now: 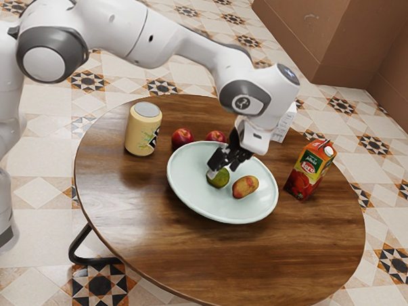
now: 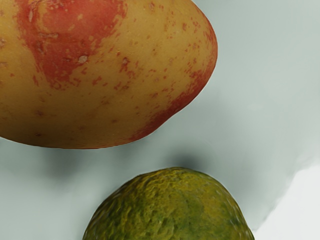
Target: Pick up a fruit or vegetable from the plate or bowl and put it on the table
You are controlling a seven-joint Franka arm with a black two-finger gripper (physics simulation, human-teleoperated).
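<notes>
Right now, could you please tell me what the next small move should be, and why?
I would probably secure the green fruit before any lift: the gripper is right at it, over the plate, and the red-and-yellow fruit lies close by.

White arm [image 1: 145, 36] reaches in from the exterior view's left, its upper links arch high, its forearm slopes downward, its wrist [image 1: 250, 99] bends down, the black gripper [image 1: 223, 167] hangs low at a tilt

Red-blotched yellow mango [image 2: 100, 75], bumpy green fruit [image 2: 172, 210], pale plate [image 2: 265, 100]
</notes>
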